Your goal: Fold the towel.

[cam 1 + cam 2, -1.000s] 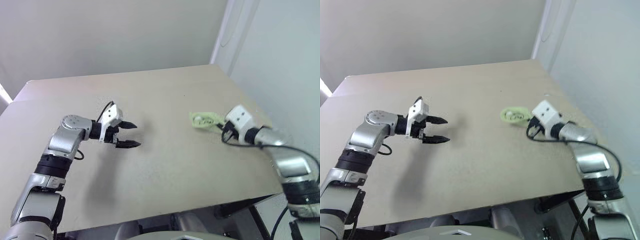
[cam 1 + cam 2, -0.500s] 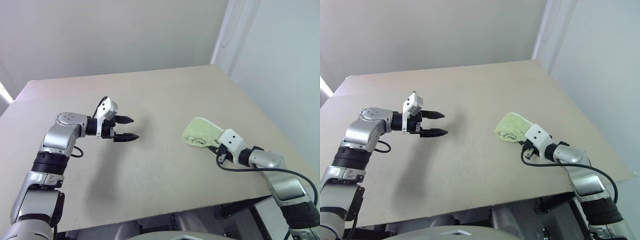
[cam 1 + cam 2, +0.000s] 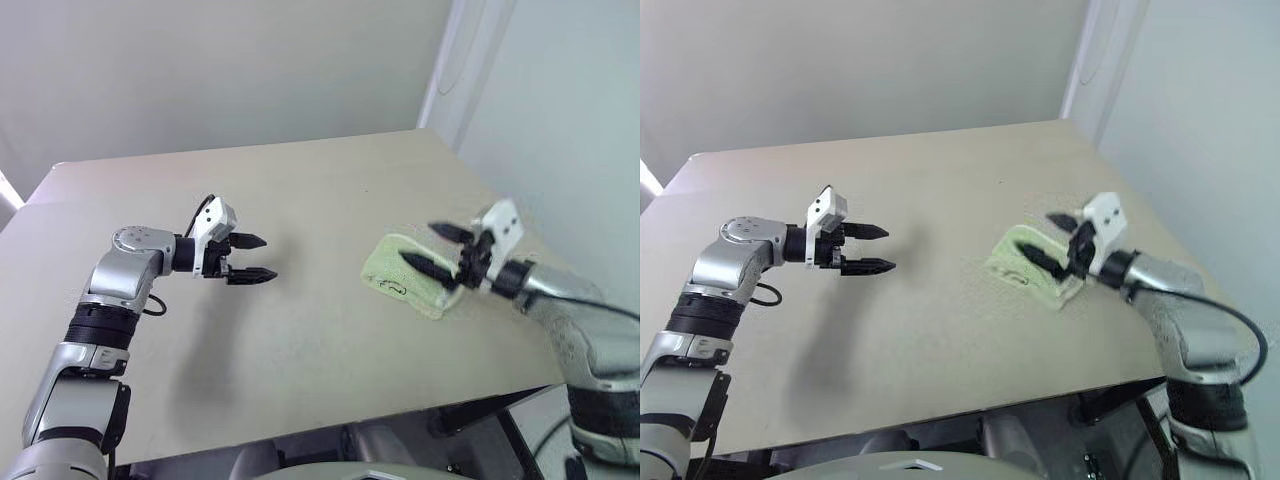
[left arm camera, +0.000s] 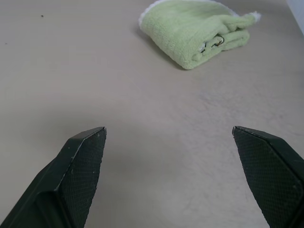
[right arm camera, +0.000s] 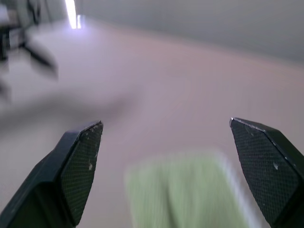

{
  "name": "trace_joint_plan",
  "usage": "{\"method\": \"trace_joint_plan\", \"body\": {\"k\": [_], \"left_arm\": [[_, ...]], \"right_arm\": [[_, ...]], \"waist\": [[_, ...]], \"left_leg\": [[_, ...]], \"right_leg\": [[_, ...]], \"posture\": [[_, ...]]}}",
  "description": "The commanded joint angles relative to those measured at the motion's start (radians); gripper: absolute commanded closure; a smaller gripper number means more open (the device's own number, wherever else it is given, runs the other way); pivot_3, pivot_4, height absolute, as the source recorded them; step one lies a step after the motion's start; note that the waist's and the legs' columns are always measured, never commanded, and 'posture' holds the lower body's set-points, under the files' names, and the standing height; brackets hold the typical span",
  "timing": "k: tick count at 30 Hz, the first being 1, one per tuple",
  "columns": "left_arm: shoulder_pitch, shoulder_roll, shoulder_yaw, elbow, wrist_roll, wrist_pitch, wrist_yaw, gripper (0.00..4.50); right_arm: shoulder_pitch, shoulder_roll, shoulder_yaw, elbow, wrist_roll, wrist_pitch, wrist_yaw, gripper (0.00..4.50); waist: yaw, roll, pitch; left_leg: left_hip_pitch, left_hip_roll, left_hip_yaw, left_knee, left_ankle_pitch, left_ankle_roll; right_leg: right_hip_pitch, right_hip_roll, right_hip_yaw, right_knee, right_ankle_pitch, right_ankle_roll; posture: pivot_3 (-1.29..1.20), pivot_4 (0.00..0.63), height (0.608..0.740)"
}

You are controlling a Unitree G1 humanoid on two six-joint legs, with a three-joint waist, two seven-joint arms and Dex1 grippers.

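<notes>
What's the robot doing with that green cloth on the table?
It is folding a towel. The light green towel lies in a folded bundle on the right part of the tan table. The right tool hangs just above it with its fingers spread wide and nothing between them, so the towel is not being held. The left tool hovers over the bare table off to the left, also open and empty, pointing toward the towel.

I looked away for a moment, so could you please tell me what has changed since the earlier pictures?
The right gripper has let go of the towel, opened wide and lifted just above it. The towel now lies folded on the table. The left gripper stayed open, hovering in the same place.
</notes>
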Motion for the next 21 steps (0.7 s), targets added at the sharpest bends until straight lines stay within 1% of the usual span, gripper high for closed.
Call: {"method": "trace_joint_plan", "body": {"k": [1,5,8,11,13,16,18,19,21], "left_arm": [[-0.016,0.003,0.013,-0.022,0.001,-0.017,0.009,0.0],[-0.01,0.001,0.019,-0.04,-0.004,-0.01,0.022,0.0],[-0.007,0.001,0.027,-0.046,-0.003,-0.017,0.042,0.0],[-0.006,0.002,0.032,-0.049,-0.007,-0.013,0.055,0.0],[-0.004,-0.001,0.033,-0.054,-0.01,-0.012,0.063,0.0],[-0.003,-0.008,0.034,-0.048,-0.01,-0.018,0.078,0.0],[-0.003,-0.009,0.031,-0.042,-0.009,-0.021,0.08,0.0],[-0.004,-0.01,0.031,-0.039,-0.008,-0.022,0.081,0.0],[-0.009,-0.013,0.031,-0.036,-0.01,-0.02,0.082,0.0]], "right_arm": [[-0.039,0.054,0.018,0.121,-0.044,-0.022,-0.089,0.01],[-0.032,0.114,0.08,0.25,-0.135,-0.141,-0.131,0.01],[-0.002,0.135,0.152,0.356,-0.232,-0.261,-0.138,0.01],[0.0,0.177,0.196,0.509,-0.31,-0.362,-0.177,0.01],[0.007,0.189,0.238,0.572,-0.367,-0.428,-0.185,0.01],[0.017,0.211,0.267,0.631,-0.409,-0.48,-0.197,0.01],[0.016,0.204,0.282,0.651,-0.435,-0.505,-0.192,0.01],[0.013,0.195,0.28,0.65,-0.44,-0.513,-0.185,0.01],[-0.004,0.185,0.23,0.613,-0.389,-0.479,-0.17,0.01]], "waist": [[0.003,0.0,0.0],[0.001,0.0,0.0],[0.001,0.0,0.0],[-0.002,0.0,0.0],[-0.003,0.0,0.0],[-0.005,-0.002,-0.001],[-0.007,-0.003,-0.002],[-0.009,-0.003,-0.003],[-0.011,-0.003,-0.003]], "left_leg": [[0.0,0.0,0.0,0.0,0.0,0.0],[-0.002,0.0,0.001,0.0,0.0,0.0],[-0.002,0.0,0.001,0.0,0.0,0.0],[-0.002,0.0,0.001,-0.001,0.0,0.0],[-0.002,0.0,0.001,-0.001,0.0,0.0],[0.001,0.0,0.001,0.0,0.0,0.0],[0.002,0.0,0.001,0.001,0.0,0.0],[0.002,0.0,0.001,0.001,0.0,0.0],[0.003,0.0,0.001,0.001,0.0,0.0]], "right_leg": [[0.0,0.0,0.0,0.0,0.0,0.0],[-0.002,-0.002,0.0,-0.002,0.0,0.001],[-0.002,-0.002,0.0,-0.002,0.0,0.002],[-0.002,-0.001,0.0,-0.001,0.0,0.002],[-0.001,-0.001,0.001,0.0,0.0,0.001],[0.002,-0.001,0.001,0.0,0.0,0.001],[0.003,-0.001,0.001,0.0,0.0,0.001],[0.004,-0.001,0.001,0.0,0.0,0.001],[0.005,-0.001,0.001,0.0,0.0,0.0]], "posture": [[0.0,0.0,0.712],[0.0,0.0,0.712],[0.0,0.0,0.712],[0.0,0.0,0.712],[0.0,0.0,0.712],[0.0,0.0,0.712],[0.0,0.0,0.712],[0.0,0.0,0.712],[0.0,0.0,0.712]]}}
